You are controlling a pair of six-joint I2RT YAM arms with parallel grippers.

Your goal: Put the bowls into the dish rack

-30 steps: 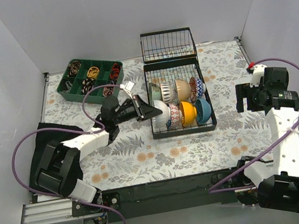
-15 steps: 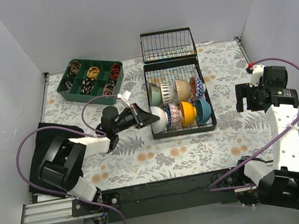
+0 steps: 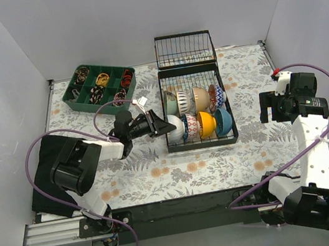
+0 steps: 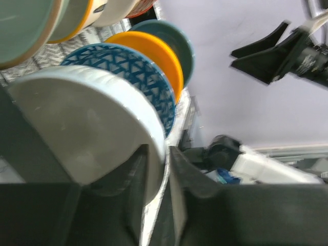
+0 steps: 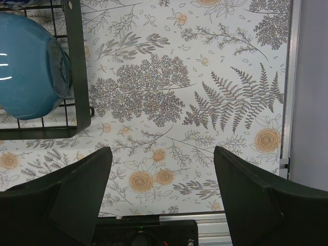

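Left wrist | left claw [image 4: 158, 155] straddles pale bowl [image 4: 87, 123] rim, grip unclear | right claw [image 5: 162, 156] spread wide, empty

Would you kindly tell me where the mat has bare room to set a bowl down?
Bare mat runs between the rack and the arm bases, and right of the rack towards the right hand. A narrower patch lies between the tray and the rack. Crowded: the rack's bowls, with the left hand at its left edge.
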